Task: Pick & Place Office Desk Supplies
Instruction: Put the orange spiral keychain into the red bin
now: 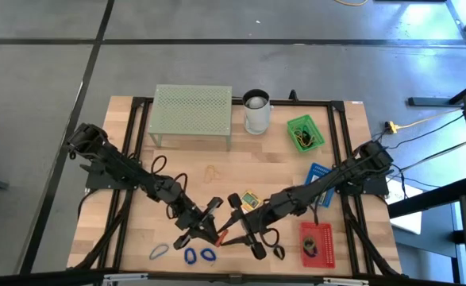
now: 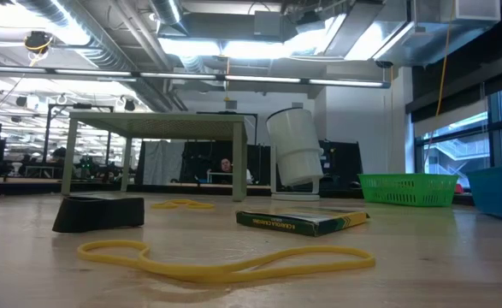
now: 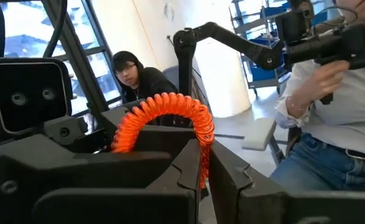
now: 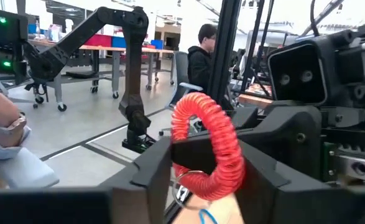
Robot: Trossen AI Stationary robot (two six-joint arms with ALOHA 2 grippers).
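An orange coiled band (image 3: pixel 170 106) hangs above the table's near middle, between my two grippers, which face each other tip to tip. My left gripper (image 1: pixel 206 229) is shut on one end of it. My right gripper (image 1: pixel 244 233) has the band's loop (image 4: pixel 222 143) in its gap. On the table lie loose supplies. Among them are blue rubber bands (image 1: pixel 190 256), a tan band (image 1: pixel 210 171), a yellow card pack (image 1: pixel 251 199), a yellow band (image 2: pixel 225 261) and a black binder clip (image 2: pixel 97 214). The low view shows neither gripper. My left gripper pinches one end of the coil (image 3: pixel 202 163) between its two fingers, which point about level toward the table's right. The rest arches up from them, clear of the table. My right gripper comes level from the table's right. The loop's lower part (image 4: pixel 229 171) fills the gap between its fingers.
A pale green mesh stand (image 1: pixel 193 111) and a white cup (image 1: pixel 256 111) stand at the far edge. Green (image 1: pixel 306 133), blue (image 1: pixel 318 173) and red (image 1: pixel 316 242) baskets line the right side. People sit and stand in the room beyond the table.
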